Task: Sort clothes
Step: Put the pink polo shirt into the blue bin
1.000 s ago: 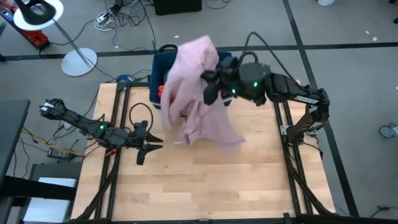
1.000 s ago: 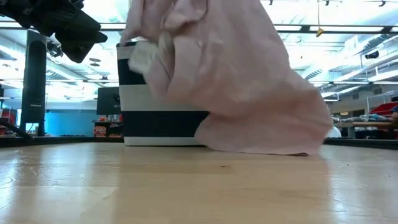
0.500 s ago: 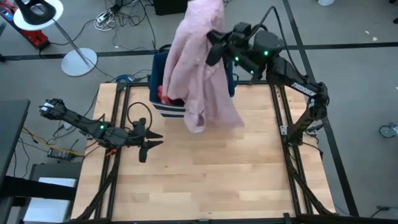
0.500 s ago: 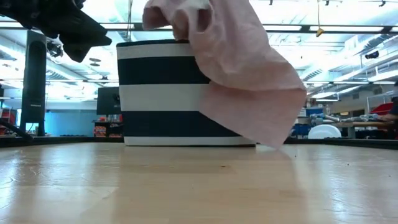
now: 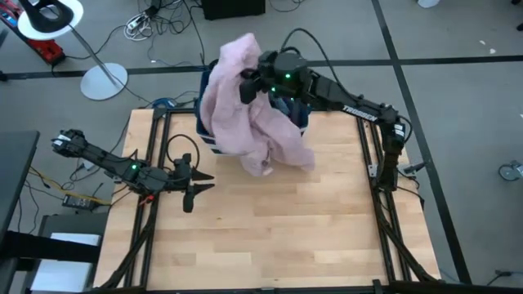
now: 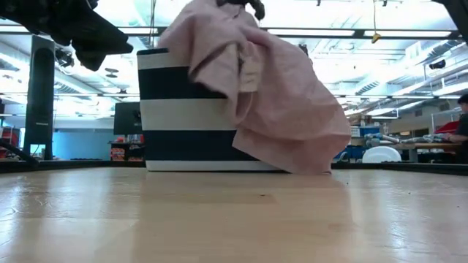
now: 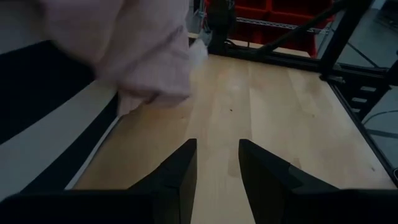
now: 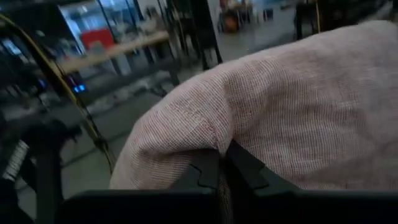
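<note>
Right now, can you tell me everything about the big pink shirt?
The pink shirt is a large, soft, crumpled garment of light woven-looking fabric. The right gripper is shut on a bunch of it and holds it up over the striped bin. Most of it drapes over the bin's front wall, and its lower folds hang down to the wooden table. The left gripper waits apart from it.

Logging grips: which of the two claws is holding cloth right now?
The right claw, raised over the striped bin, is shut on the pink shirt. The left claw is open and empty, low over the table's left side.
</note>
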`<state>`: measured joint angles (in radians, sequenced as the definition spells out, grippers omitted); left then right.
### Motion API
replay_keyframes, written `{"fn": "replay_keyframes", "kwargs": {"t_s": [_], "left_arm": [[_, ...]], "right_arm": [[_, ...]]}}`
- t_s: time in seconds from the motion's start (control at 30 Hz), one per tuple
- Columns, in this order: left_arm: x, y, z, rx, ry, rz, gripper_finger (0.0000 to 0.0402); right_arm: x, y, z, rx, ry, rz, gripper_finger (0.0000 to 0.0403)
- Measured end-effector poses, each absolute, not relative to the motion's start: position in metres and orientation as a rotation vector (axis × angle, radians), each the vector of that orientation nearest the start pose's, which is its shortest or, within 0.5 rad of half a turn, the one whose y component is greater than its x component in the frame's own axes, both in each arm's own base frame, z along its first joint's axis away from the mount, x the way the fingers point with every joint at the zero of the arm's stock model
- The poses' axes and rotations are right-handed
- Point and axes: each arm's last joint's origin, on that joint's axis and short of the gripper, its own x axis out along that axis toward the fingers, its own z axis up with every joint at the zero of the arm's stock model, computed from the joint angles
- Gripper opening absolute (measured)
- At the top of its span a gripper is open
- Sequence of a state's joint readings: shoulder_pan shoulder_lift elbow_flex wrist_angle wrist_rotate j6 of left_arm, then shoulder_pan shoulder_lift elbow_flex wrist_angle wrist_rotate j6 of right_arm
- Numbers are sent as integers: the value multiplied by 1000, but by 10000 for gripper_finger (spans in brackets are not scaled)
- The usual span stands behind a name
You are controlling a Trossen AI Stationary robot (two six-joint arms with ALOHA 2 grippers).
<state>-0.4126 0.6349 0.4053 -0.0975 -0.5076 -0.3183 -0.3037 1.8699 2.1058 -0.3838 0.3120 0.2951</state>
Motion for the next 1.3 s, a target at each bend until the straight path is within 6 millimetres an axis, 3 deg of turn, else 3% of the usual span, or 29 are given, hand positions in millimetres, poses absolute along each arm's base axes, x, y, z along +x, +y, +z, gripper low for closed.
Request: {"fn": "replay_keyframes", "kwargs": {"t_s": [0.37,0.6,1.0,1.13,1.3], "left_arm": [[141,-46,232,-170,284,138,124],[140,-46,230,-160,304,141,124],[140,-46,229,-158,309,142,124],[140,-46,229,-158,309,142,124],[140,-46,229,-158,310,142,124]], "right_arm": [[400,-148,378,474,587,-744,6],[402,-174,348,662,701,-708,6],[412,-207,269,857,994,-721,6],[413,-208,266,869,1002,-711,9],[408,-209,279,859,951,-711,26]]}}
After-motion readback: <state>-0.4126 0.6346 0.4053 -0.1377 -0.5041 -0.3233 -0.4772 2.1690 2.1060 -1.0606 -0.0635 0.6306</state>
